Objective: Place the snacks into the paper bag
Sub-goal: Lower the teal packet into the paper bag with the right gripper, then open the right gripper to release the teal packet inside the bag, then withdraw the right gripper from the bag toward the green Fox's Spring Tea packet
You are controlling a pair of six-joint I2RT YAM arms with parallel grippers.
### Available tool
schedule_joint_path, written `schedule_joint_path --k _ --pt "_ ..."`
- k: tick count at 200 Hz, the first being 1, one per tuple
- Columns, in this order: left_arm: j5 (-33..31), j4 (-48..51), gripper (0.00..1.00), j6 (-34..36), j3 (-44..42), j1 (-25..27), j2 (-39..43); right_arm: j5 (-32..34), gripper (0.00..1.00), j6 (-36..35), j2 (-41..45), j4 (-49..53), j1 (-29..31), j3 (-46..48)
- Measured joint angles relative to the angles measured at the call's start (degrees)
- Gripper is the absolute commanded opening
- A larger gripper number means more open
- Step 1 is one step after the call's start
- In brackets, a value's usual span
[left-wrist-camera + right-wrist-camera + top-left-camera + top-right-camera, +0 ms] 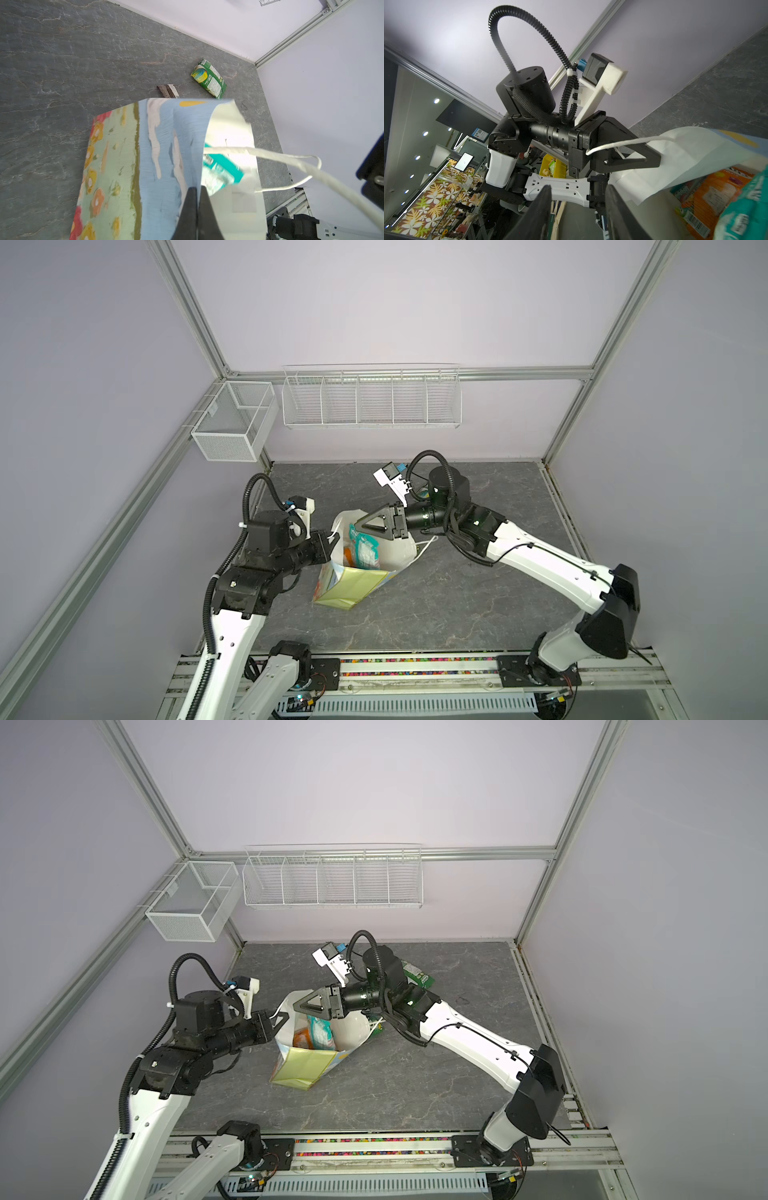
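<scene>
One teal packet beneath right tool, perhaps inside bag

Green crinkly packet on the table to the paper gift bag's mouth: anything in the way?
Only the robot itself: the right gripper, jaws apart, hangs over the open paper bag, and its arm passes over the green packet. The left gripper pinches the bag's rim. The dark brown bar lies beside the packet.

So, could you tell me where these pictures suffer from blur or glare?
In the left wrist view the white inside of the paper bag is blown out and the teal packet is smeared by blur; in the right wrist view the same packet sits too near the lens and looks soft; in both top views the light is soft and even, without hard shadows.
</scene>
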State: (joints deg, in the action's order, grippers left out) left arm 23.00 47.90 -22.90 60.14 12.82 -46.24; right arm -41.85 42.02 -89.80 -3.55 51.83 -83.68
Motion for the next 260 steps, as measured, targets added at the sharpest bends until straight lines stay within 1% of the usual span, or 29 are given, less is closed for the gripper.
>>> schedule_joint_path --k 16,40,62,80,121,151,170,208,243,260 --pt "0.0 0.0 0.00 0.0 -0.1 0.0 0.2 0.2 0.66 -0.5 0.3 0.5 0.0 0.0" --pt "-0.1 0.2 0.00 0.0 -0.3 0.0 0.3 1.1 0.75 -1.3 1.6 2.0 -0.2 0.0" --pt "0.0 0.4 0.00 0.0 -0.4 0.0 0.5 2.5 0.81 -2.6 3.7 4.2 -0.5 0.0" --pt "0.0 0.4 0.00 0.0 -0.4 0.0 0.6 5.4 0.86 -4.1 5.9 7.7 -1.1 0.0" --pt "-0.2 0.4 0.00 0.0 -0.5 0.0 0.8 16.3 0.88 -7.7 11.7 19.2 -3.1 0.0" --pt "-0.3 0.4 0.00 0.0 -0.5 0.0 0.9 21.5 0.89 -8.4 14.7 24.8 -5.3 0.8" --pt "-0.3 0.4 0.00 0.0 -0.5 0.0 0.9 24.2 0.92 -8.9 16.3 27.9 -6.0 2.0" --pt "-0.5 0.3 0.00 -0.6 -0.5 0.0 0.9 29.0 0.92 -9.6 18.3 33.6 -6.1 4.9" --pt "-0.7 0.2 0.00 -0.6 -0.5 0.0 0.8 31.3 0.92 -9.7 20.5 36.4 -6.1 9.3" --pt "-0.7 0.1 0.00 -0.7 -0.5 0.0 0.8 32.0 0.91 -9.7 21.1 37.2 -6.1 10.9"
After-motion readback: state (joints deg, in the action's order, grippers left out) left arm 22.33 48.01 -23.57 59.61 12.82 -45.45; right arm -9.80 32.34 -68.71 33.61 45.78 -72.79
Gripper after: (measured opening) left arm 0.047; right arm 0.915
